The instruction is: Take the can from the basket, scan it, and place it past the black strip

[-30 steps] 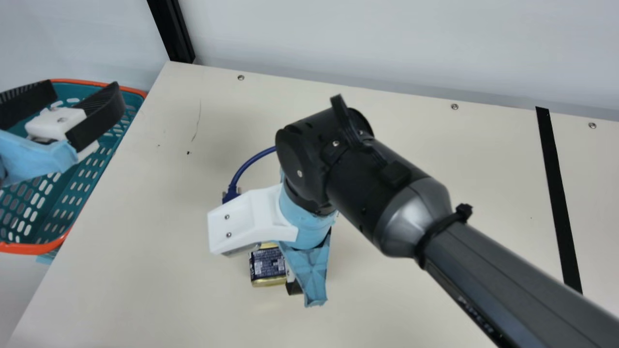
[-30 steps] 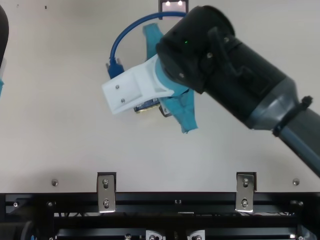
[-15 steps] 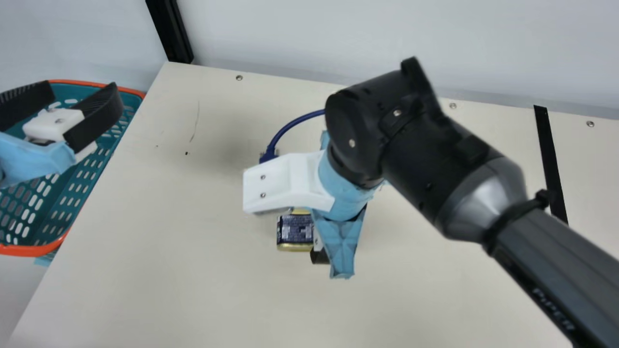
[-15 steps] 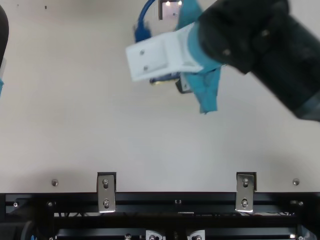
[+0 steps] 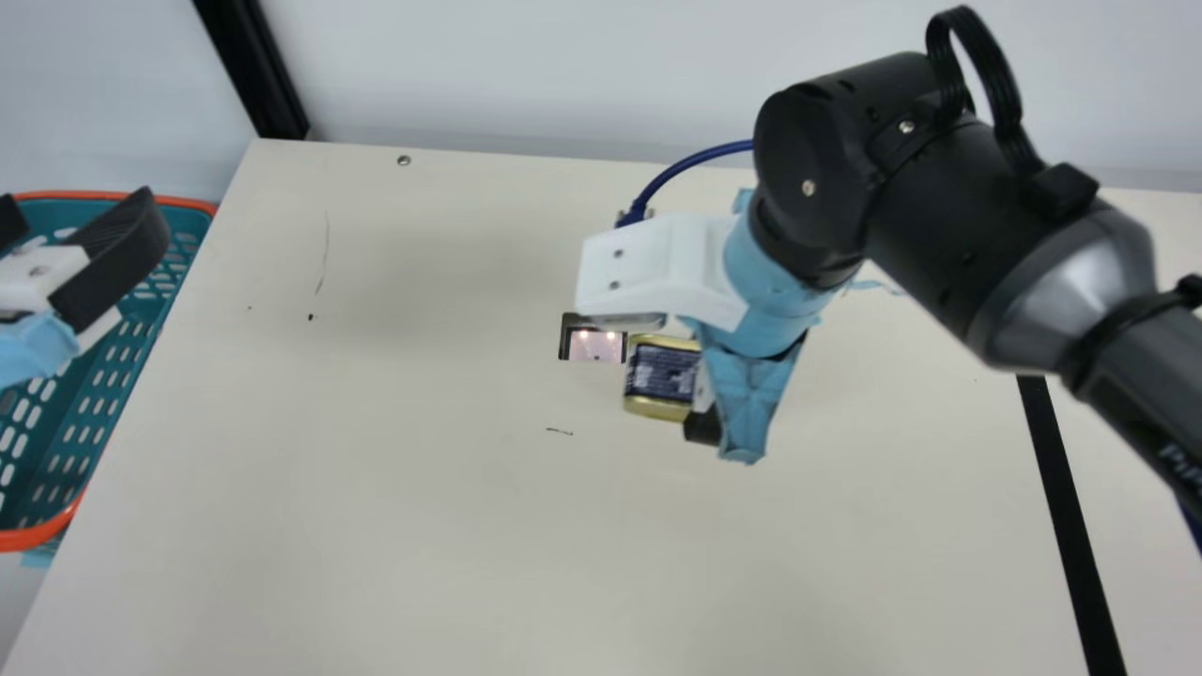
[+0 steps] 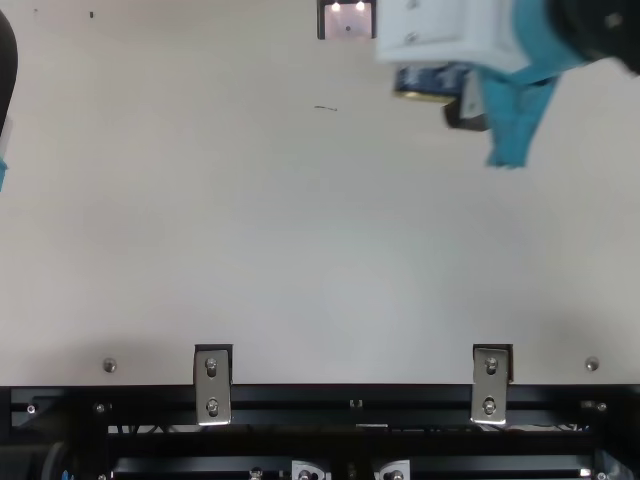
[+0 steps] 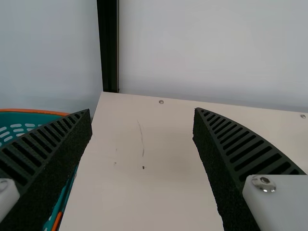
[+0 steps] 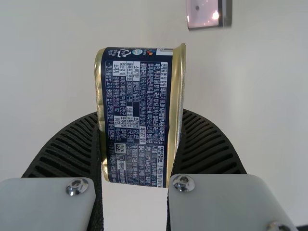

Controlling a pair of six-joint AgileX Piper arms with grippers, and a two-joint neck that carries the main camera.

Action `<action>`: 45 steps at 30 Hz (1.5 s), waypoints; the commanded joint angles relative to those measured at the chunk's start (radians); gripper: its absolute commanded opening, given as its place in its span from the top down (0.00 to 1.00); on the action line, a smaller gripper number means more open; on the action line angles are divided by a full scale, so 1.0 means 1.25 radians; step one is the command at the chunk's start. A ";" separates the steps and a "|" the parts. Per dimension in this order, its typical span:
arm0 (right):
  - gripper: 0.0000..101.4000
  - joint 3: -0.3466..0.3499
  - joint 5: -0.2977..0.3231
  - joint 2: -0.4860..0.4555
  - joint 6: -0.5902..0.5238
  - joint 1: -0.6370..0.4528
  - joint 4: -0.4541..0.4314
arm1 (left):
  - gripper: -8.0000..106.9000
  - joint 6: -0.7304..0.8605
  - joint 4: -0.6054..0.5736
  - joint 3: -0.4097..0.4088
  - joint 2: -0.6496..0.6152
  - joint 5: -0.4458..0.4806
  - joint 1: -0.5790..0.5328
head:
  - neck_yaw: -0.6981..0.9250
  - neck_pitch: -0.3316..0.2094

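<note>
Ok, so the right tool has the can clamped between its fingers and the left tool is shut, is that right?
Not quite: the left tool is open, its fingers well apart in the left wrist view. The right tool does have the can clamped between its fingers.

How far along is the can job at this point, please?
Done: the can is out of the basket. In hand: the right gripper holds it near the small lit window, probably the scanner; whether it has been scanned, I cannot tell. Left: placing it past the black strip, which it has not reached.
</note>
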 commanded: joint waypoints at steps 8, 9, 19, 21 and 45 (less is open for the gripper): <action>1.00 0.042 0.000 -0.026 0.001 -0.145 -0.034 | 0.15 0.000 0.000 0.000 0.000 0.000 0.000 | -0.142 -0.001; 1.00 0.047 0.000 -0.030 0.000 -0.159 -0.036 | 0.15 0.000 0.000 0.000 0.000 0.000 0.000 | -0.157 -0.002; 1.00 0.087 0.000 -0.059 -0.006 -0.286 -0.058 | 0.15 0.000 0.000 0.000 0.000 0.000 0.000 | -0.285 -0.007; 1.00 0.095 0.000 -0.064 -0.009 -0.310 -0.061 | 0.15 0.000 0.000 0.000 0.000 0.000 0.000 | -0.309 -0.009; 1.00 0.090 0.000 -0.047 -0.015 -0.535 -0.126 | 0.15 0.000 0.000 0.000 0.000 0.000 0.000 | -0.374 -0.013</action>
